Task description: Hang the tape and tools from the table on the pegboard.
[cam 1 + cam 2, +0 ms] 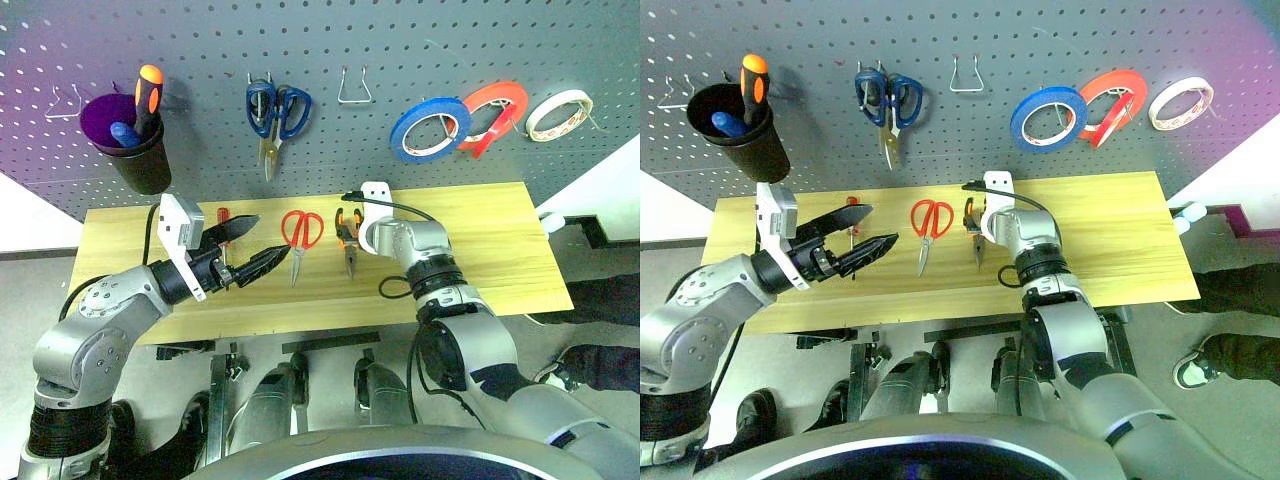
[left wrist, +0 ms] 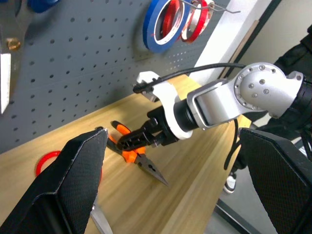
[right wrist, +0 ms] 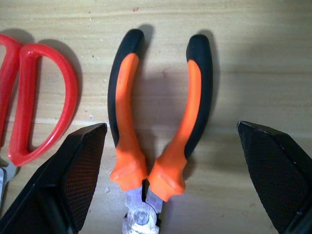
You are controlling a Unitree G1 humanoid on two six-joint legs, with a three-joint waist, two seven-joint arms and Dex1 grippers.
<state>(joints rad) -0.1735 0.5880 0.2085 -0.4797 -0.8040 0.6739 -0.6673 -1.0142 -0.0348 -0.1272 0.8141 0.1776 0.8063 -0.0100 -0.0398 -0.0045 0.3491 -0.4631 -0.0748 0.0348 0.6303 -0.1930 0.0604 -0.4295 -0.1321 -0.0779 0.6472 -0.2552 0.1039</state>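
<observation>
Hovering over the pliers (image 3: 161, 122), we are holding our right gripper (image 3: 168, 187) tilted down at the table (image 1: 480, 250), its two black fingers spread wide with nothing between them. The orange-and-black handles are lying in the gap between the fingers, so we judge a grasp on the pliers is the step in hand; the handles point toward the pegboard (image 1: 200, 40) and the steel nose toward us, which should leave the handle end free for a hook.

We are keeping our left gripper (image 1: 243, 248) raised over the left part of the table, level, also wide and empty, out of the right arm's way. Just beyond it the small red-handled screwdriver (image 1: 222, 217) is lying on the wood, partly hidden by the fingers. The red-handled scissors (image 1: 300, 235) are resting flat just beside the pliers, blades toward us.

The red tape ring (image 1: 492, 110) is already hanging on the pegboard between the blue roll (image 1: 430, 128) and the white roll (image 1: 559, 114). An empty wire hook (image 1: 354, 88) is waiting just above the pliers, beside the blue-handled scissors (image 1: 276, 115); a black cup (image 1: 135, 150) is holding another screwdriver.

We are finding no brand, label or writing that can be read.
</observation>
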